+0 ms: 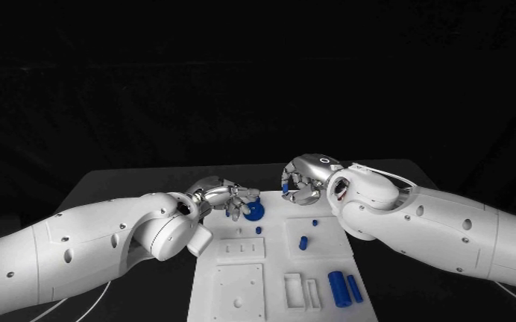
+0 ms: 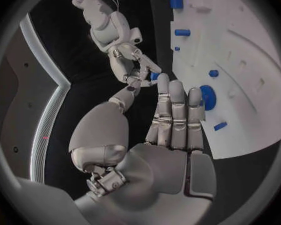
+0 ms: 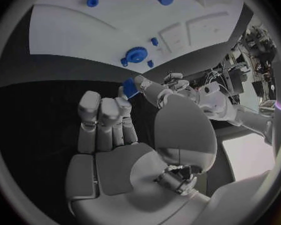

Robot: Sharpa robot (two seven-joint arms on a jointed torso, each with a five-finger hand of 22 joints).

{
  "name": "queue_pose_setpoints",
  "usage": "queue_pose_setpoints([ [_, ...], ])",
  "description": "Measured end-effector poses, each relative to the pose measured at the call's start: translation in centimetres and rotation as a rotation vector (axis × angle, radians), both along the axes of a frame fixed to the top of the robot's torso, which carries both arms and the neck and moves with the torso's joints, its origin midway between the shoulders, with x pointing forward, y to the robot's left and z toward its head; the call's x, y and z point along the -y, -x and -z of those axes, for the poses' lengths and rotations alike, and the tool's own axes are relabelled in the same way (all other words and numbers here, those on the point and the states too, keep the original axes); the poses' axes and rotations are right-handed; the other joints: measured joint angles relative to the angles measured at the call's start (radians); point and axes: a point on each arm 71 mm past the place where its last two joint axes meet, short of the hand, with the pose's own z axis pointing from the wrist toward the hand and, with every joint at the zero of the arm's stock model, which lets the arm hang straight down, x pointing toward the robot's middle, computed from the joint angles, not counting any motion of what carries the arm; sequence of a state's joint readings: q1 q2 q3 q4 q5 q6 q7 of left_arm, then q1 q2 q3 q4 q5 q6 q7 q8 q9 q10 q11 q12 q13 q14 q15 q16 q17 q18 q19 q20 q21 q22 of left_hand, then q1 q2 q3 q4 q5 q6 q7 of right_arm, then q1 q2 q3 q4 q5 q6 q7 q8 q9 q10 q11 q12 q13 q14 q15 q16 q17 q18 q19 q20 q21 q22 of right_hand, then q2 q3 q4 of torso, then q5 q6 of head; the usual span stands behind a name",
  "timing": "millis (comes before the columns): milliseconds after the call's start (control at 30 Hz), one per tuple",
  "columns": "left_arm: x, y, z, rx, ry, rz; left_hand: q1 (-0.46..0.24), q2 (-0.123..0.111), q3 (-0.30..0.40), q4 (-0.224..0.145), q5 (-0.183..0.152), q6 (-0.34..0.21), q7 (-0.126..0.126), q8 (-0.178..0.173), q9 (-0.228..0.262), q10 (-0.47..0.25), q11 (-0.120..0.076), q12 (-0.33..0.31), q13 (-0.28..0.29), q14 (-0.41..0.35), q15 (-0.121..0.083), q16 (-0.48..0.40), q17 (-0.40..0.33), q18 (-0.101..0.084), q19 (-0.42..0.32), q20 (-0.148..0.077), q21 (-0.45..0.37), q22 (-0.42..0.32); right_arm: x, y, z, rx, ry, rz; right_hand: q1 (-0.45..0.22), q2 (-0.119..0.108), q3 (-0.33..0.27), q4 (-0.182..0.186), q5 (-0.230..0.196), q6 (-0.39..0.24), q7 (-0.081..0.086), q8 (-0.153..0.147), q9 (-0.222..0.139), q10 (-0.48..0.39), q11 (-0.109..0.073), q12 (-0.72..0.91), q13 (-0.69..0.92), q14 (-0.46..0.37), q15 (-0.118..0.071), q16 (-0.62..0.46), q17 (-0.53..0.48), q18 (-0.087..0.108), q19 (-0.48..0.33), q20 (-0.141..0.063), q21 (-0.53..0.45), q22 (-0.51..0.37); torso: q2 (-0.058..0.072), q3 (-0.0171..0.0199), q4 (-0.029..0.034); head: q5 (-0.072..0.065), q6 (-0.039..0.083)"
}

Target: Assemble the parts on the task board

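Head view: right robot hand (image 1: 304, 180) over the far edge of the task board (image 1: 209, 292), pinching a small blue part (image 1: 285, 185) between thumb and a finger, other fingers curled. Same pinch clear in right wrist view, part (image 3: 129, 87) sticking out past the fingertips.

Left robot hand (image 1: 221, 197) holding nothing, fingers extended side by side, thumb apart, parked just beside the blue gear (image 1: 255, 211) at the board's far left. Contact with the gear: cannot tell.

Judged step: carry the pinched part to its seat and insert. Which seat: cannot tell from here; probably near the gear.

To do it well:
- Keep the pinch firm but near the part's end, so the free end leads into the hole.
- Square the part upright before descending; no pushing while tilted.
- Come down slowly and release only once seated.
- Hold the left robot hand clear of the right's path, or use it to steady the board against the surface (image 1: 118, 184).
- Avoid knocking the two blue cylinders (image 1: 344, 288) and the short peg (image 1: 303, 243) lying loose nearer the robot.
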State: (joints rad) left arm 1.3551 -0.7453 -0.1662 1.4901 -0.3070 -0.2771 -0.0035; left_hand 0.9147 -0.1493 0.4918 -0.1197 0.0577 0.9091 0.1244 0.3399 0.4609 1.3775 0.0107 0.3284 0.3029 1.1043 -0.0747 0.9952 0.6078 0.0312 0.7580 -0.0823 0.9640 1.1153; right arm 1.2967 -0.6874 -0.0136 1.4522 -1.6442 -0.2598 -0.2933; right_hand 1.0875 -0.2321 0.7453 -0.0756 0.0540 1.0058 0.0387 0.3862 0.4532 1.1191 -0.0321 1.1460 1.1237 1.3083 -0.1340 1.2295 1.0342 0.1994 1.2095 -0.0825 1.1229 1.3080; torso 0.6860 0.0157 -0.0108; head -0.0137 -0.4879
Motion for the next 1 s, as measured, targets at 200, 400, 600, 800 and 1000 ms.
queue_pose_setpoints([
  [200,0.9,-0.2,0.4,-0.024,-0.055,0.021,-0.033,0.01,-0.001,0.034,0.0,0.0,0.0,-0.003,0.0,-0.021,0.005,0.0,0.015,-0.015,0.007,-0.001,-0.005,0.0,-0.004,0.003,0.0,-0.01,-2.7,0.8,-0.1,0.011,0.039,-0.03,-0.004,-0.004,0.001,0.007,0.0,0.0,0.0,-0.004,0.011,0.0,0.0,0.0,0.0,0.0,0.0,0.0,0.0,0.0,0.0,0.0,0.0,0.0,-0.012,-0.0035,0.0013,0.007,-0.002],
  [400,1.6,-0.2,0.5,-0.024,-0.086,0.023,-0.033,-0.006,0.003,0.044,-0.004,-0.016,0.016,-0.018,-0.006,-0.11,0.031,-0.033,0.015,-0.084,0.044,-0.06,-0.037,0.0,-0.071,0.016,-0.024,-0.029,-4.3,1.5,-0.1,0.016,0.066,-0.054,0.001,-0.009,0.005,0.01,0.0,0.0,0.0,-0.004,0.012,0.0,0.0,0.0,0.0,0.0,0.0,0.0,0.0,0.001,0.0,0.0,0.0,0.0,-0.018,-0.0052,0.0036,0.017,-0.005],
  [600,1.6,-0.1,0.4,-0.019,-0.098,0.013,-0.032,-0.008,0.004,0.045,-0.004,-0.016,0.016,-0.018,-0.006,-0.125,0.039,-0.038,0.015,-0.091,0.052,-0.069,-0.043,0.0,-0.077,0.02,-0.027,-0.032,-5.0,1.8,0.0,0.017,0.083,-0.064,0.001,-0.009,0.007,0.013,0.0,0.0,0.001,-0.007,0.012,0.0,0.0,0.0,0.0,0.0,0.0,0.0,0.0,0.001,0.0,0.0,0.0,0.0,-0.018,-0.0052,0.0037,0.02,-0.004],
  [800,1.6,-0.2,0.4,-0.014,-0.101,0.004,-0.032,-0.008,0.008,0.046,-0.004,-0.013,0.02,-0.018,-0.006,-0.125,0.039,-0.038,0.016,-0.091,0.052,-0.069,-0.045,0.0,-0.079,0.017,-0.027,-0.033,-5.4,2.0,0.4,0.01,0.107,-0.076,0.005,-0.013,0.008,0.013,0.0,0.0,0.001,-0.008,0.012,0.0,0.0,-0.004,0.0,0.0,0.0,0.0,0.0,0.001,0.0,0.0,0.0,0.0,-0.017,-0.0049,0.0036,0.022,-0.006],
  [1000,1.6,-0.2,0.4,-0.011,-0.101,0.001,-0.026,-0.002,0.009,0.044,-0.004,-0.013,0.02,-0.018,-0.006,-0.125,0.039,-0.038,0.017,-0.091,0.052,-0.069,-0.045,0.0,-0.081,0.016,-0.027,-0.034,-5.9,2.3,0.7,0.003,0.124,-0.092,0.005,-0.013,0.01,0.015,0.0,0.0,0.001,-0.01,0.011,0.0,0.0,-0.004,0.0,0.0,0.001,0.0,0.0,0.001,0.0,0.0,0.0,0.0,-0.017,-0.0049,0.0033,0.022,-0.008],
])
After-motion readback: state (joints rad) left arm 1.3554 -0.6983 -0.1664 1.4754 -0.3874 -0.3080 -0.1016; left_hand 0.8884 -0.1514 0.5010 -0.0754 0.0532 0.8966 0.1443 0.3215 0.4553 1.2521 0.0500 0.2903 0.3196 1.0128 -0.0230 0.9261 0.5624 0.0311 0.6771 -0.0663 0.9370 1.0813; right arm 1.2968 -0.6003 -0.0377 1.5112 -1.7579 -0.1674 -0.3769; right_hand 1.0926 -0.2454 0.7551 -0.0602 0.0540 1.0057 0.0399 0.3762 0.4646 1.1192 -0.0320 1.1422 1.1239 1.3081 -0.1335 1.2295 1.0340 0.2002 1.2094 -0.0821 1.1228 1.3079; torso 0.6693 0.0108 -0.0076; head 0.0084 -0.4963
